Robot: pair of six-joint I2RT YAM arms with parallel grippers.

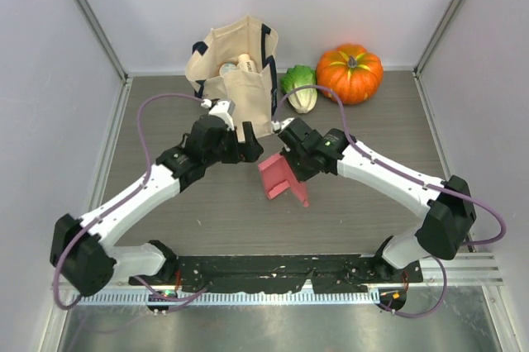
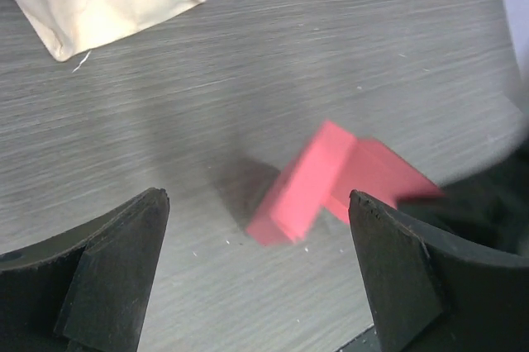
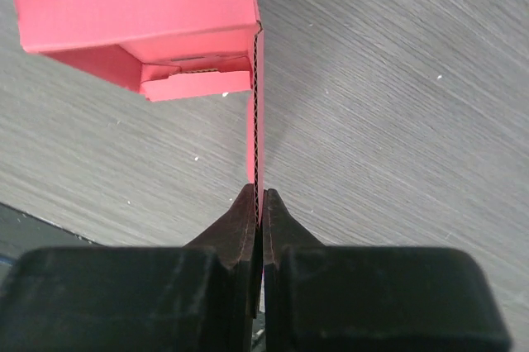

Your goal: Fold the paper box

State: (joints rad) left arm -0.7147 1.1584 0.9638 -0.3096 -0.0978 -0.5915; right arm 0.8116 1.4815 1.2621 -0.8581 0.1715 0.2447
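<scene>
I see one pink thin-card box [image 1: 279, 177], partly folded. My right gripper [image 3: 258, 202] pinches its flap; my left gripper [image 2: 258, 207] gapes just beside it.

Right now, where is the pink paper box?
In the top view the paper box is at mid-table, in front of the tote bag; the right gripper pinches one of its flaps.

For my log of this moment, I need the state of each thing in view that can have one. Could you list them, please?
left gripper: open, holding nothing.
right gripper: shut on a thin flap of the paper box.
paper box: partly folded, one flap held edge-on.
tote bag: upright, mouth open, items inside.
pumpkin: upright, stem up.
leafy vegetable: lying beside the pumpkin.
</scene>
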